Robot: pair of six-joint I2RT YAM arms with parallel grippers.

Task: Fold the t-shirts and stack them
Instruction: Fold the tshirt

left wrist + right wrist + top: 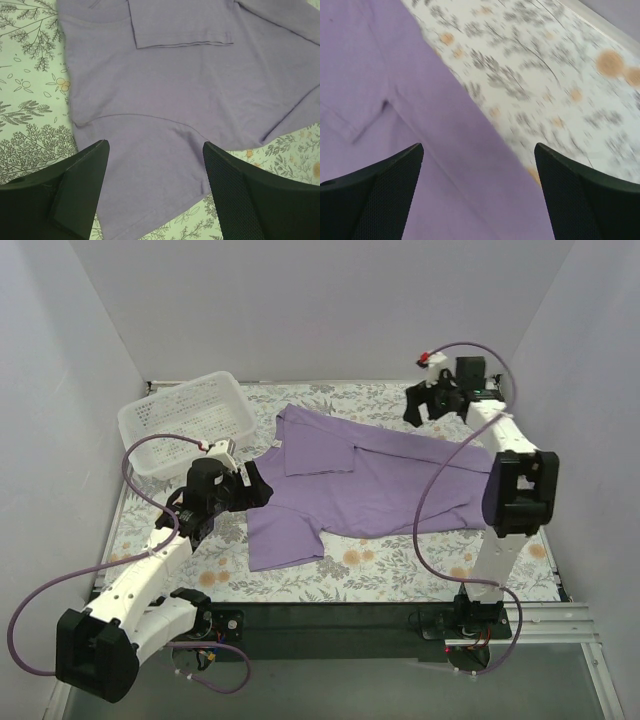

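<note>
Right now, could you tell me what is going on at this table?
Two robot arms are working on a purple t-shirt spread on the floral table. The left arm hovers over the shirt's near sleeve and the right arm over its far edge, both with jaws open and holding nothing. The other sleeve is folded onto the body. A white basket stands at the far left.

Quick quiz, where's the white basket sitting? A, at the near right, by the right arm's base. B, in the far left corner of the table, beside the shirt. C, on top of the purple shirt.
B: the white basket stands in the far left corner, next to the purple shirt rather than on it.
</note>
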